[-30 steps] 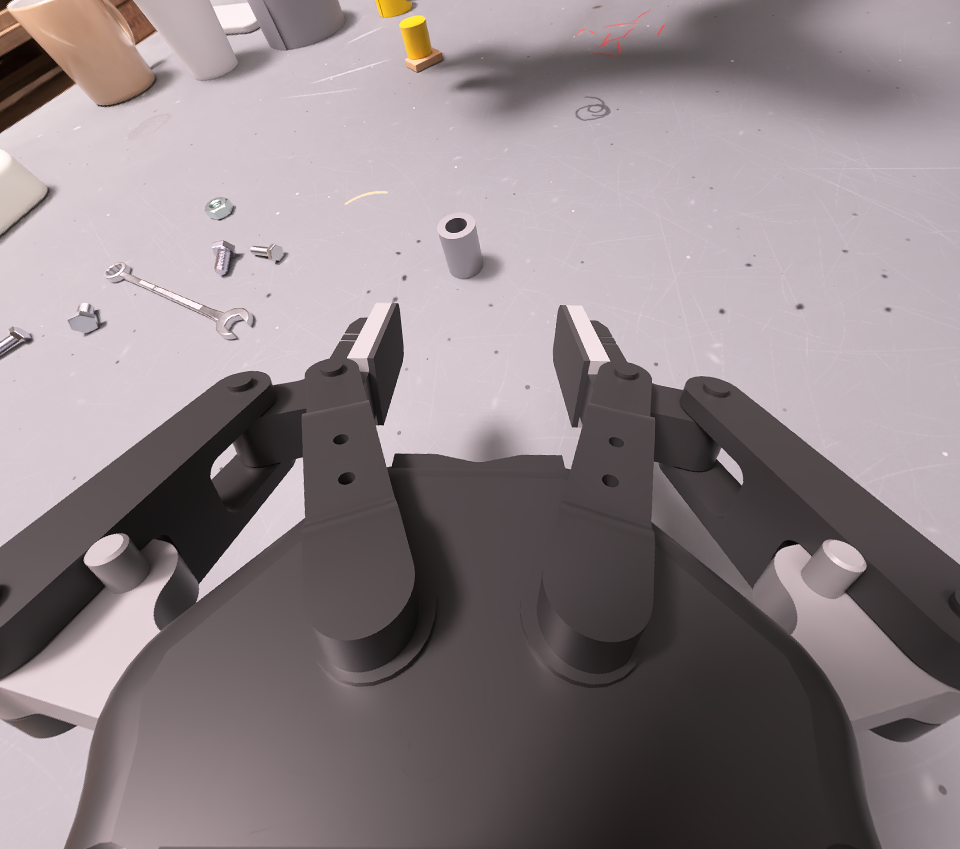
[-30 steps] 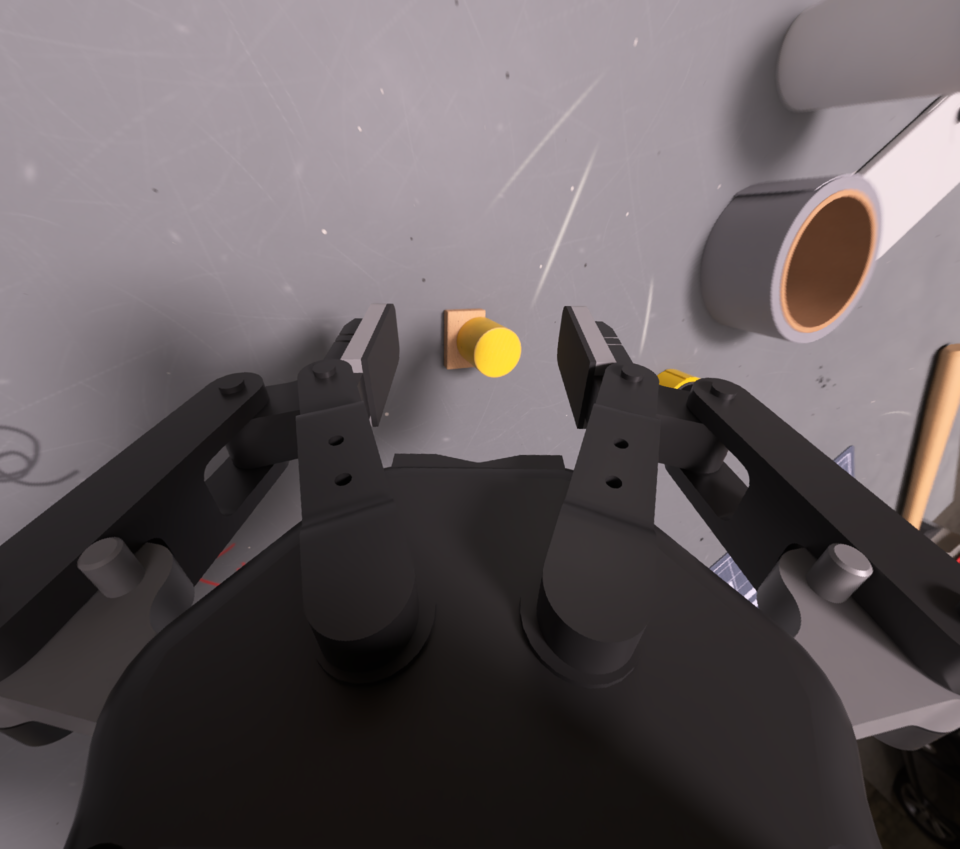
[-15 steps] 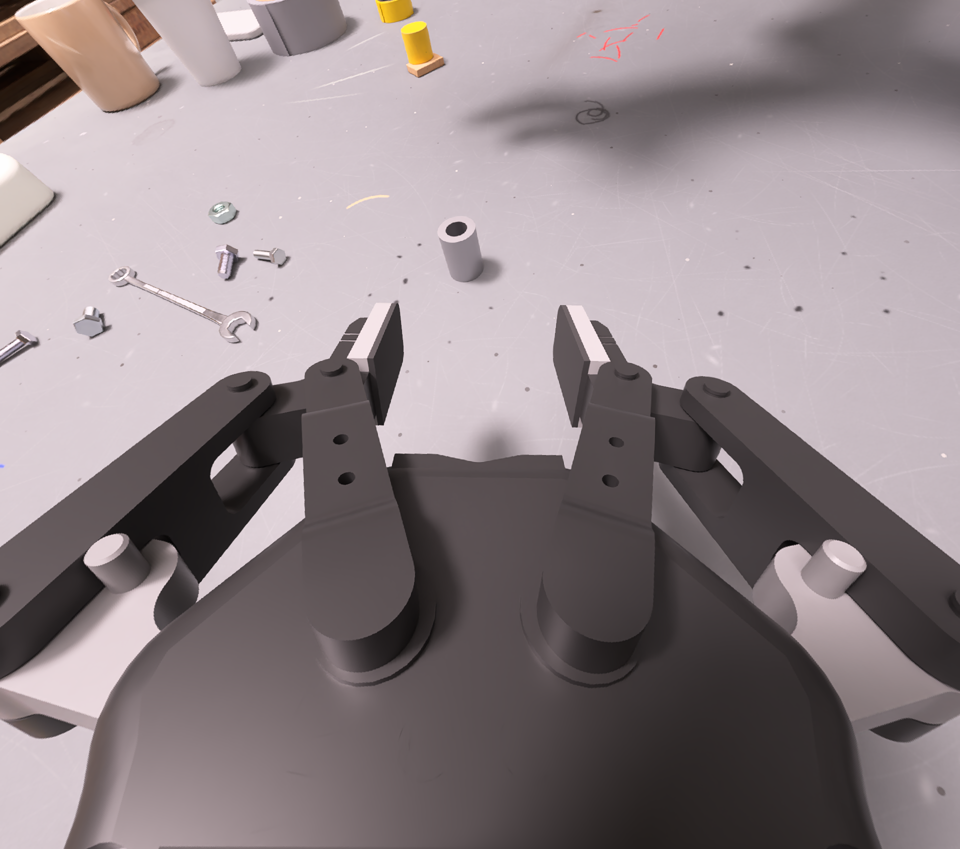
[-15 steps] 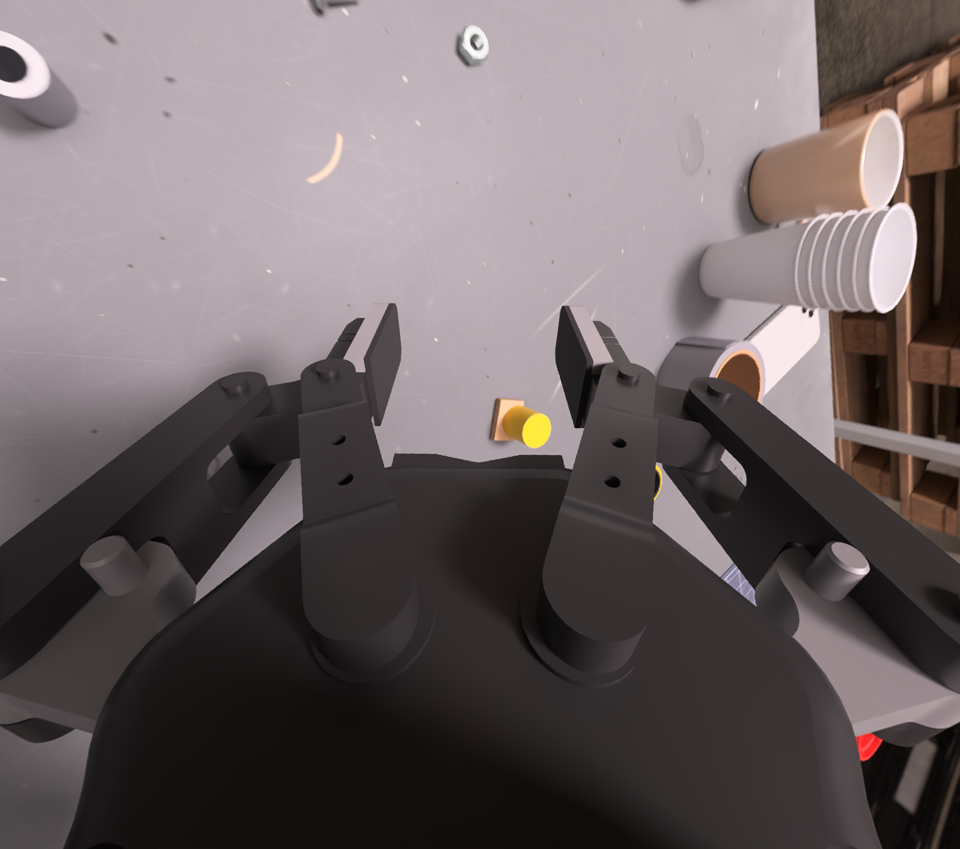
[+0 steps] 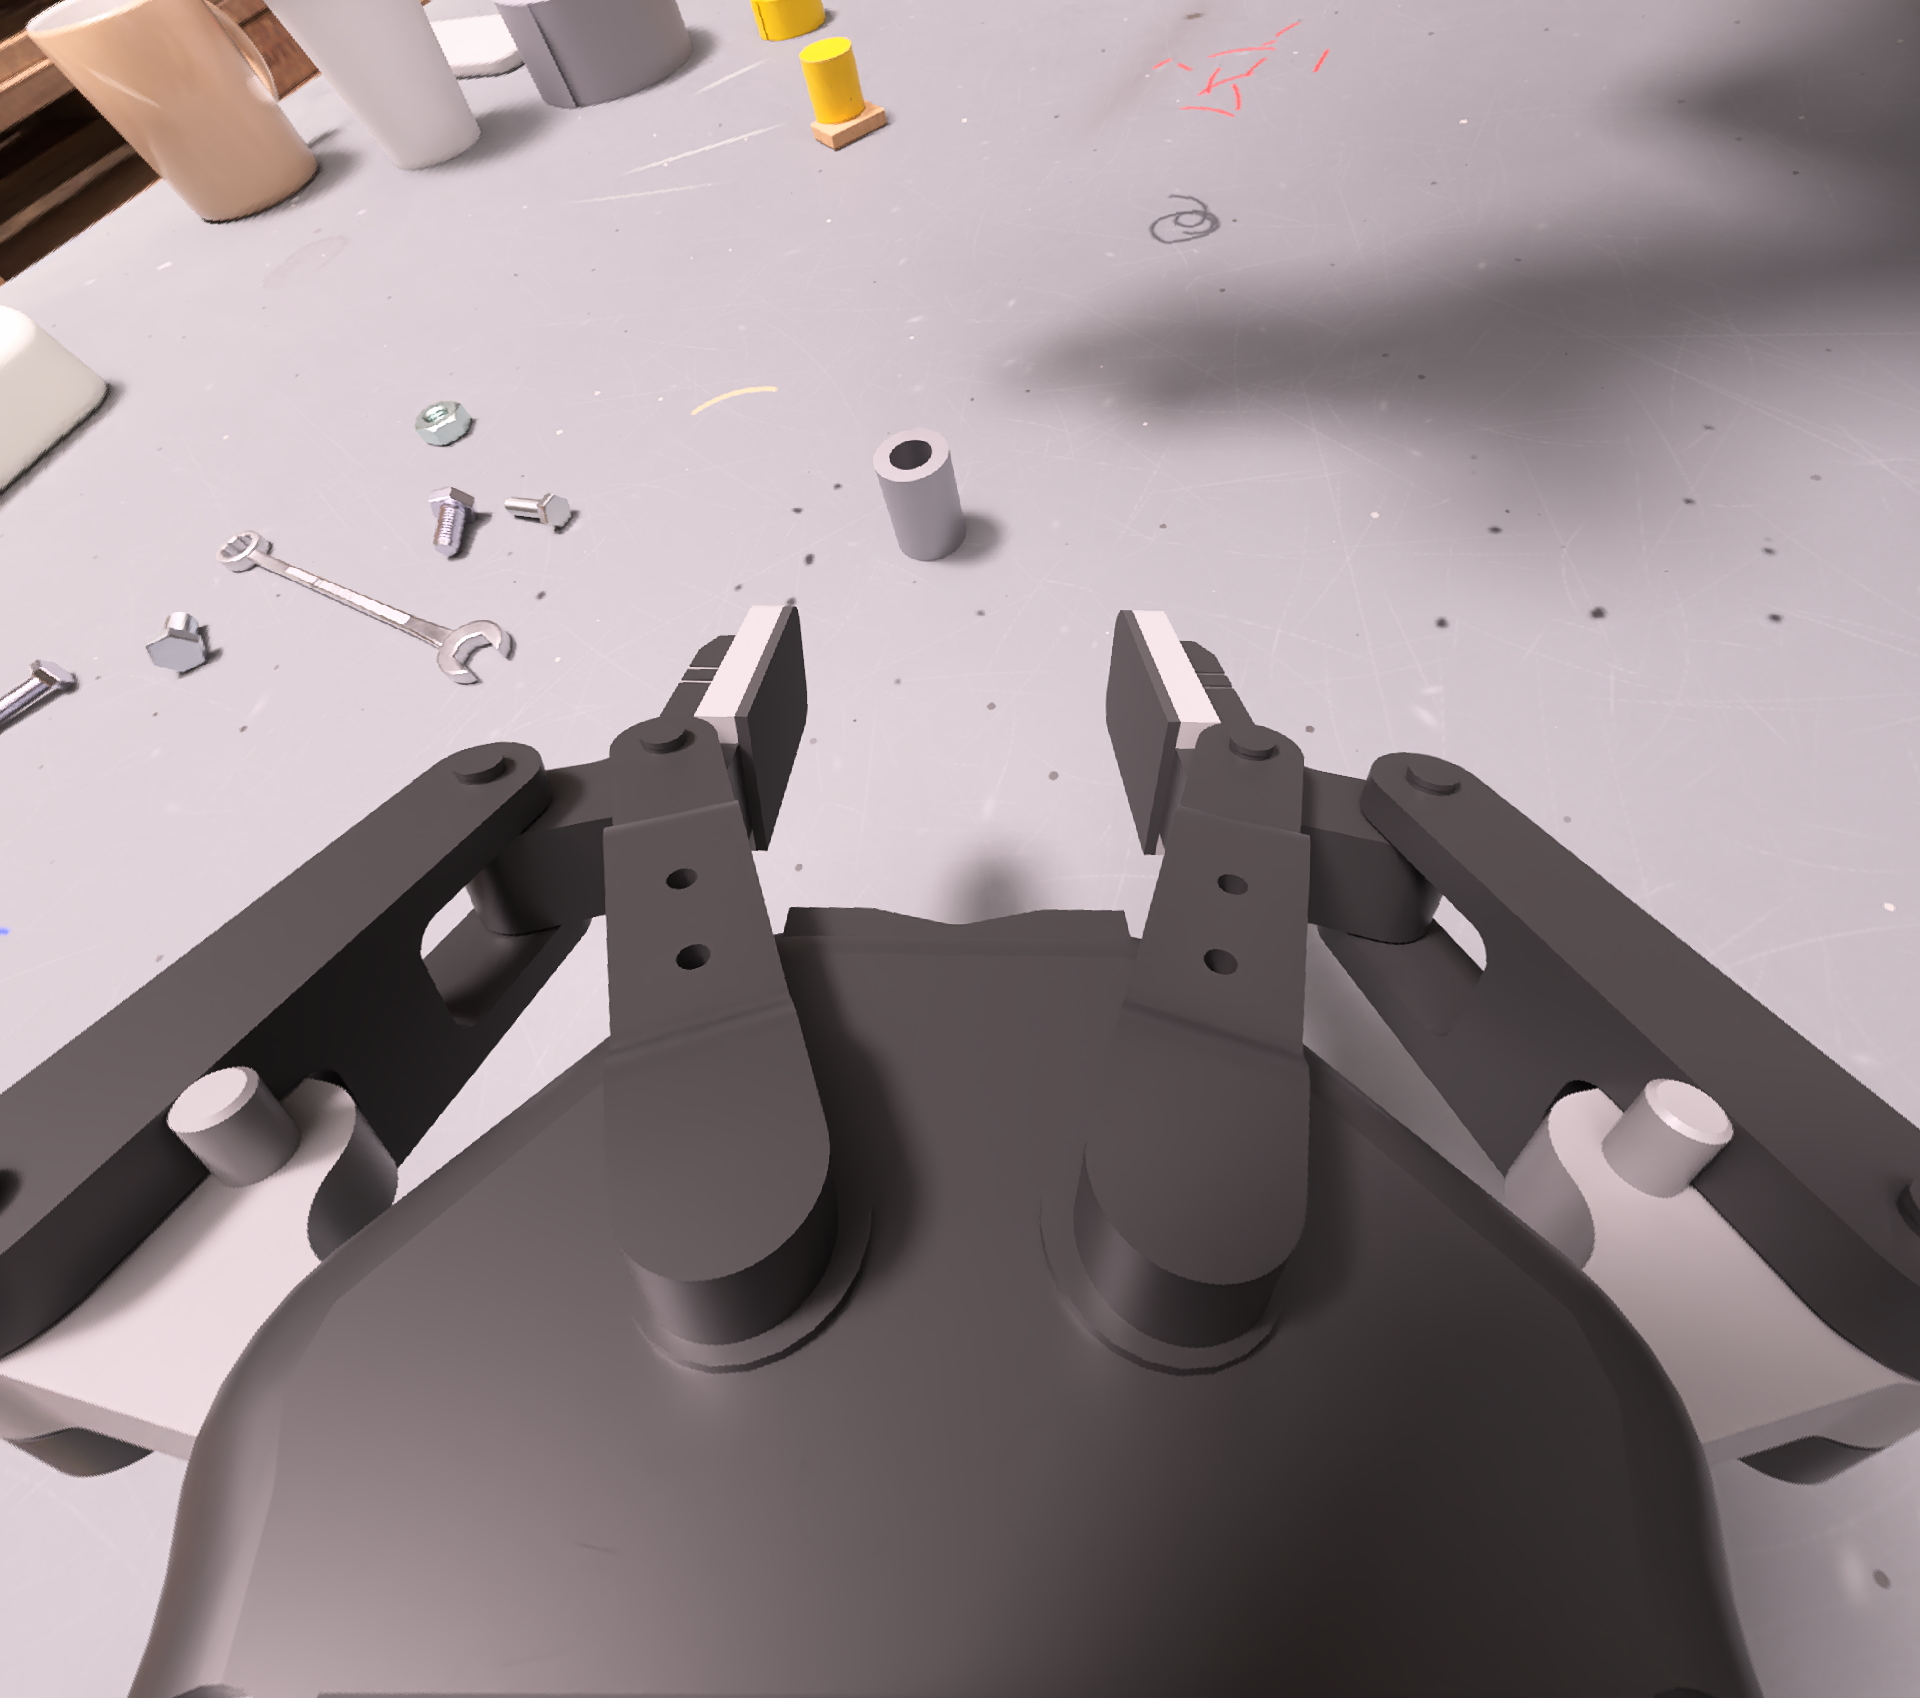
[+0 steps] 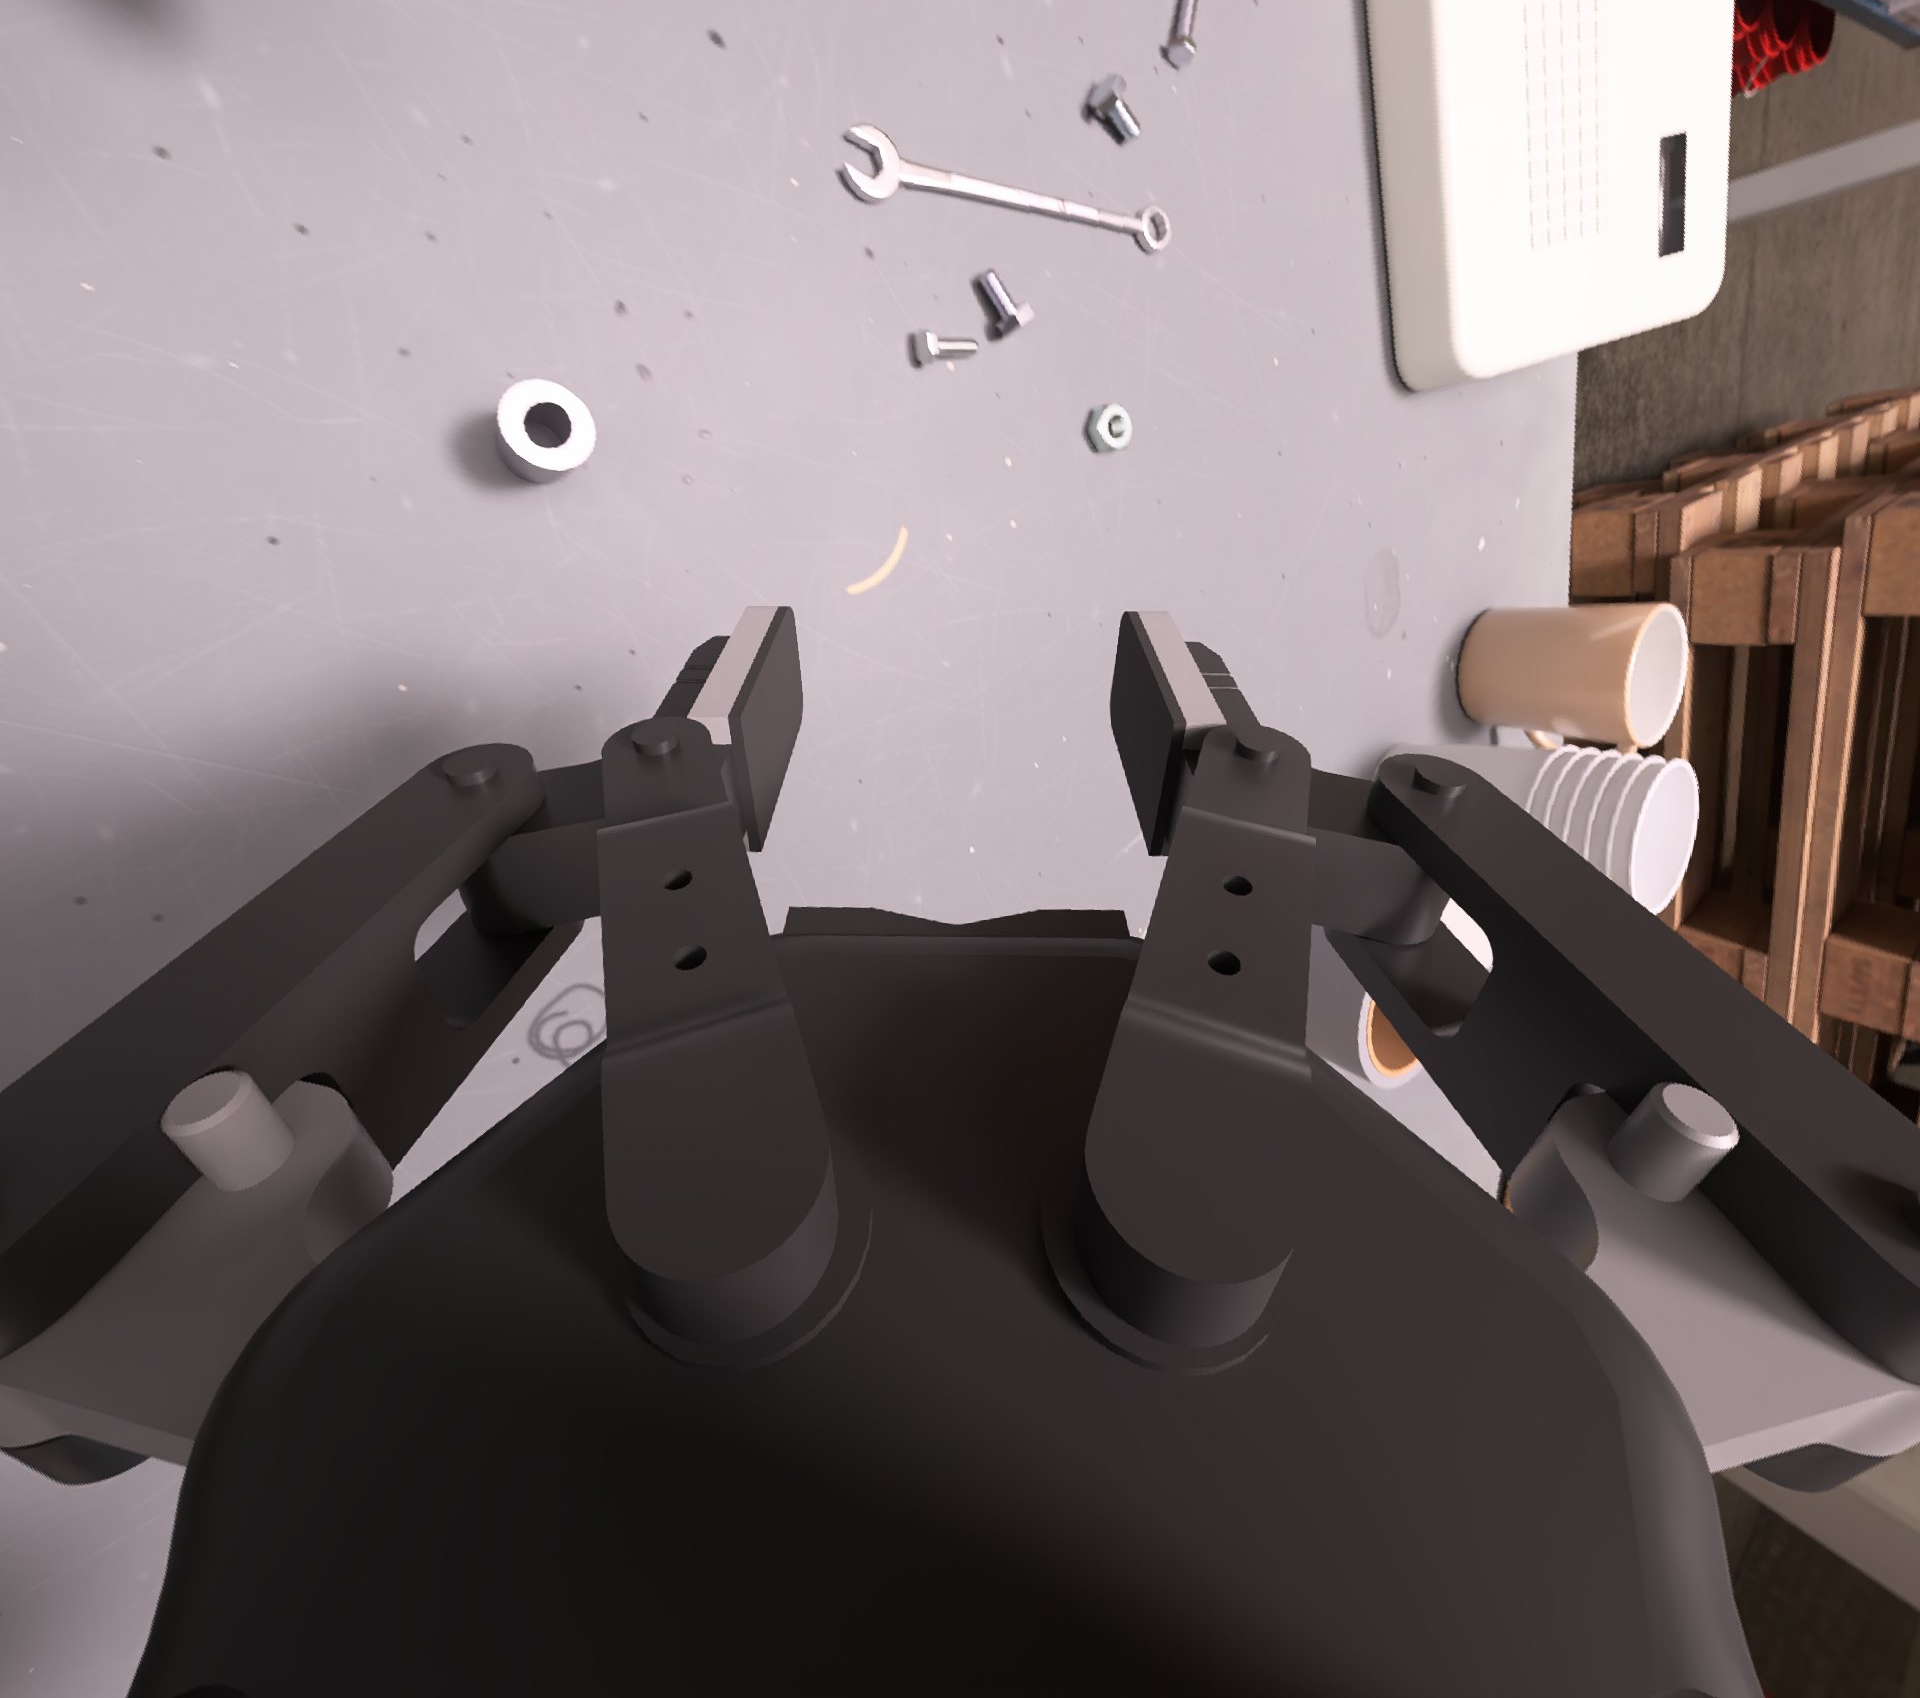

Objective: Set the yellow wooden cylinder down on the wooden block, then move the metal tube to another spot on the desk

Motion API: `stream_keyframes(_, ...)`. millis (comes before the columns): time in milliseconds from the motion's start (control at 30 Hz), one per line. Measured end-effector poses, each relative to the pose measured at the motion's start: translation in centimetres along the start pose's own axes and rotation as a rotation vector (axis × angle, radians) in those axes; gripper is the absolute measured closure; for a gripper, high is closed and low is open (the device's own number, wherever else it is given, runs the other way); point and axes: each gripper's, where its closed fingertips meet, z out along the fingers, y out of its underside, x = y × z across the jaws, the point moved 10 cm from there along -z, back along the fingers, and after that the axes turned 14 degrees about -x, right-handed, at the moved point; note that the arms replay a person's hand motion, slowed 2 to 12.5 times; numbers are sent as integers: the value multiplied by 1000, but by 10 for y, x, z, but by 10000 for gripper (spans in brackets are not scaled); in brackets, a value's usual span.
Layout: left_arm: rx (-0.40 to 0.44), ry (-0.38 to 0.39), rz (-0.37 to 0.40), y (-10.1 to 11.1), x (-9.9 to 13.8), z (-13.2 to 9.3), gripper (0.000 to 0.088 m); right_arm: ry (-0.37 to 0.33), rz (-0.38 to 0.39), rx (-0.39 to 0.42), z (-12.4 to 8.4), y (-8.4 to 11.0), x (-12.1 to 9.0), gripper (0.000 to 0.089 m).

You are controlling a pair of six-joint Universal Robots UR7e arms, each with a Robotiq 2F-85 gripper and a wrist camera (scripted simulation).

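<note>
The yellow wooden cylinder (image 5: 829, 79) stands upright on the small wooden block (image 5: 850, 126) at the far side of the grey desk. The grey metal tube (image 5: 918, 495) stands upright just beyond my left gripper (image 5: 956, 692), which is open and empty. In the right wrist view the tube (image 6: 544, 430) shows from above, far ahead and left of my right gripper (image 6: 958, 692), which is open, empty and high above the desk. The cylinder and block are hidden in that view.
A wrench (image 5: 358, 604), bolts (image 5: 449, 518) and a nut (image 5: 444, 422) lie left of the tube. A tape roll (image 5: 592, 19), stacked white cups (image 5: 343, 7), a beige mug (image 5: 171, 90) and a yellow ring (image 5: 787, 5) stand at the back. A white box (image 6: 1548, 110) sits at the desk edge.
My right gripper has risen and pulled away from the cylinder and block, which dropped out of its view. The left gripper has barely moved.
</note>
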Motion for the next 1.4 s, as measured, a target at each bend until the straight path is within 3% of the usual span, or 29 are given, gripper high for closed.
stream_keyframes(367, 1, -2, 1, 0, 0, -1, 357, -67, -128, 8, 5, -37, -31, 409)
stream_keyframes(800, 2, -6, 5, 0, 1, -2, 358, -177, -232, -103, 49, -62, -62, 495)
stream_keyframes(1200, -9, -16, 21, 1, 2, -2, 357, -218, -255, -178, 86, -66, -74, 349)
stream_keyframes(1400, -16, -28, 32, 2, 2, -2, 357, -217, -258, -193, 95, -66, -75, 340)
